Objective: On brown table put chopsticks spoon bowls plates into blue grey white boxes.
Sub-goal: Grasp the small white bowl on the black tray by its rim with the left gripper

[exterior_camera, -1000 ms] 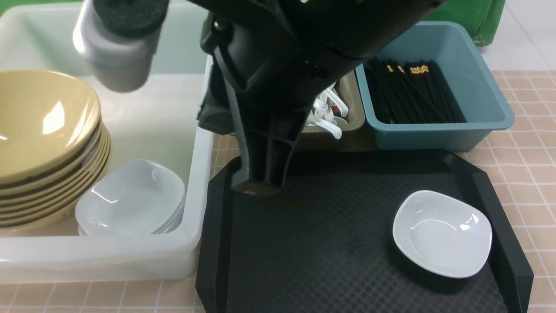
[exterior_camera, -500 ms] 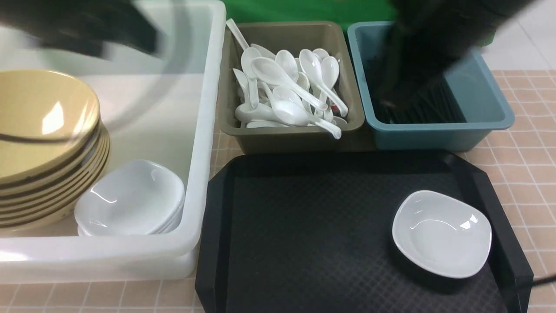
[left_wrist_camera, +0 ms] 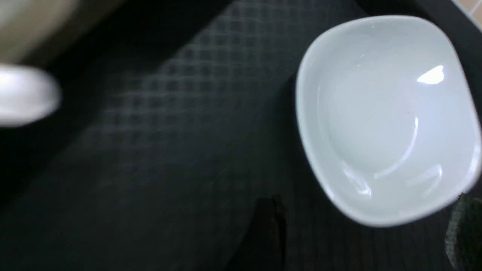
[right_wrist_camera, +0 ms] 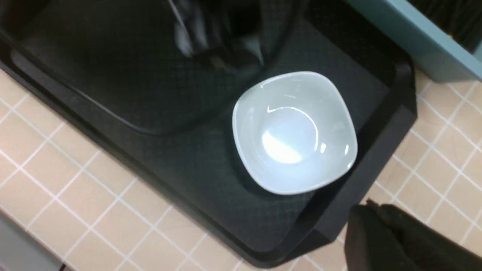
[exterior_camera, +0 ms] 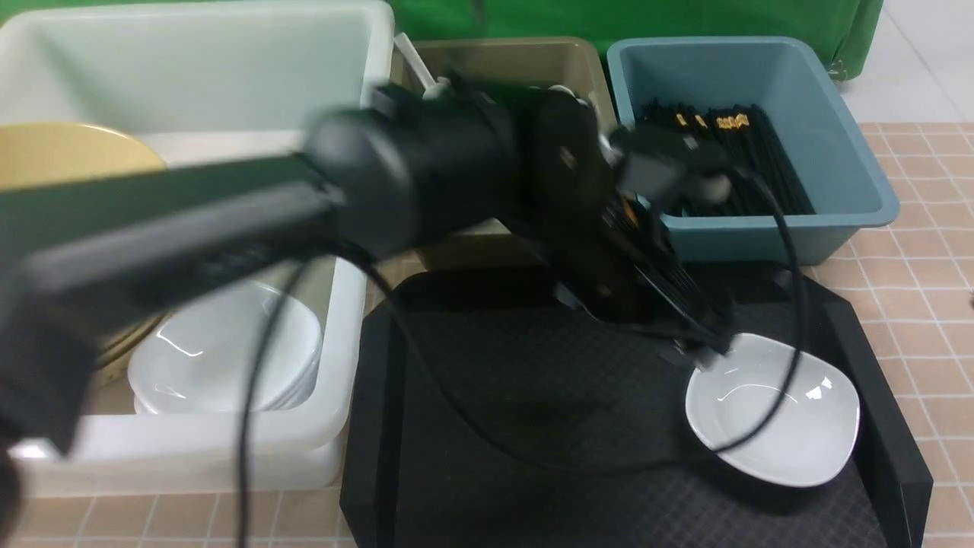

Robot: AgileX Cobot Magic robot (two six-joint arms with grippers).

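Note:
A white squarish bowl [exterior_camera: 772, 411] sits on the black tray [exterior_camera: 533, 426] at its right side. My left arm reaches across from the left, and its gripper [exterior_camera: 696, 354] hangs just over the bowl's far-left rim. In the left wrist view the bowl [left_wrist_camera: 384, 116] lies just ahead of the gripper [left_wrist_camera: 365, 233], which is open and empty with its fingers wide apart. My right gripper [right_wrist_camera: 371, 207] is shut and empty, over the tiled table just off the tray's corner, with the bowl [right_wrist_camera: 293, 131] ahead of it. It is out of the front view.
The white box [exterior_camera: 350, 320] at left holds stacked yellow bowls [exterior_camera: 68, 148] and white bowls [exterior_camera: 224, 350]. The grey-brown spoon box [exterior_camera: 494, 57] is mostly hidden by my arm. The blue box [exterior_camera: 768, 228] holds black chopsticks [exterior_camera: 730, 160]. A cable [exterior_camera: 784, 251] loops over the tray.
My left arm has swung from over the white box across the tray to the white bowl. My right arm has left the blue box and gone out of the front view.

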